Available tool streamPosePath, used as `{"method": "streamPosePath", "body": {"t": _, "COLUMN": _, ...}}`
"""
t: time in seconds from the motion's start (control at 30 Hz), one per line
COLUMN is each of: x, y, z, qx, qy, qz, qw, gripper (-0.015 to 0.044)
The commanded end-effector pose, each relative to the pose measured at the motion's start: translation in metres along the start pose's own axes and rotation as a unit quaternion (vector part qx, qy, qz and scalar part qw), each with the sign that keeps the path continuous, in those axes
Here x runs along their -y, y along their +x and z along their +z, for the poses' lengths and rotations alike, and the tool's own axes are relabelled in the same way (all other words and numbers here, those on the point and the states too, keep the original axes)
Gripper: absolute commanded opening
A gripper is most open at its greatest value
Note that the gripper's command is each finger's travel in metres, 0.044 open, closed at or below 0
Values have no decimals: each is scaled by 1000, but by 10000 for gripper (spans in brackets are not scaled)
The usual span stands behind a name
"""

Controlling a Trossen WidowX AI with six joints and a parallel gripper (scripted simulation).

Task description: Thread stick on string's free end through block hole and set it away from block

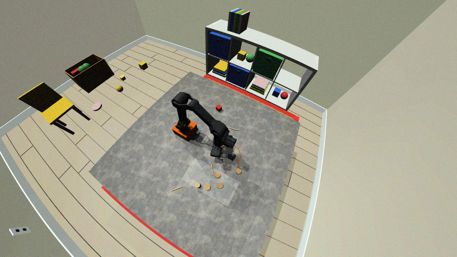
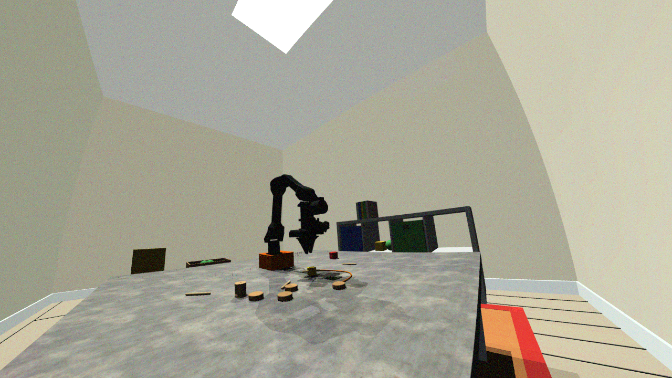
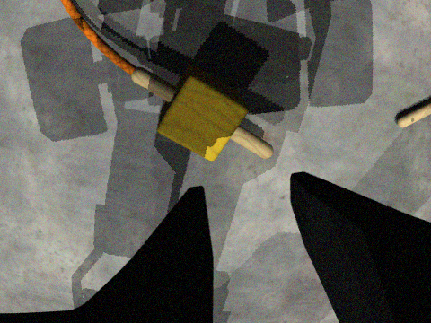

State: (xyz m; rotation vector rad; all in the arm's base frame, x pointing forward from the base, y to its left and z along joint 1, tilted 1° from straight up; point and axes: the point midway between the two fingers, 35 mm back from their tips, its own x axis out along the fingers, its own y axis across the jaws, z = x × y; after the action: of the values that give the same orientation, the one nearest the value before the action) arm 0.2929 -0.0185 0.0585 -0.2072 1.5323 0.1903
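The black arm (image 1: 204, 112) (image 2: 276, 207) reaches out from its orange base (image 1: 192, 126) (image 2: 286, 261), its jaws pointing down above the bench (image 1: 143, 204) (image 2: 376, 333) (image 3: 40, 233). They are parted a moderate way, with nothing between their tips.

In the wrist view, the yellow block (image 2: 311, 271) (image 3: 203, 117) sits ahead of the jaws, apart from them. The task's stick (image 3: 253, 143) runs through it, one end showing on each side. The orange string (image 1: 240, 157) (image 2: 347, 272) (image 3: 96, 41) joins the stick's far-left end in that view, outside the block, so the string itself is not through the hole. From there it curves to the round button (image 1: 238, 171) (image 2: 338, 285).

In the top view the arm hides the block. Three loose sticks lie well apart on the bench. Three flat discs and a taller upright cylinder (image 1: 197, 185) (image 2: 240, 289) stand near one another, one disc just beside a loose stick. A red cube (image 1: 219, 107) (image 2: 333, 255) rests on the opposite side of the arm from the discs.
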Motion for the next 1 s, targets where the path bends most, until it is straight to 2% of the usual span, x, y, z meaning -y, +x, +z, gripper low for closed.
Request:
{"method": "streamPosePath", "body": {"t": 0.0, "x": 12, "y": -1, "z": -13, "qx": -1, "qy": -387, "qz": -4, "qw": 922, "gripper": 125}}
{"method": "streamPosePath", "body": {"t": 0.1, "x": 12, "y": -1, "z": -14, "qx": -1, "qy": -434, "qz": -4, "qw": 901, "gripper": 125}}
{"method": "streamPosePath", "body": {"t": 0.97, "x": 13, "y": 9, "z": -13, "qx": -1, "qy": -434, "qz": -4, "qw": 901, "gripper": 125}}
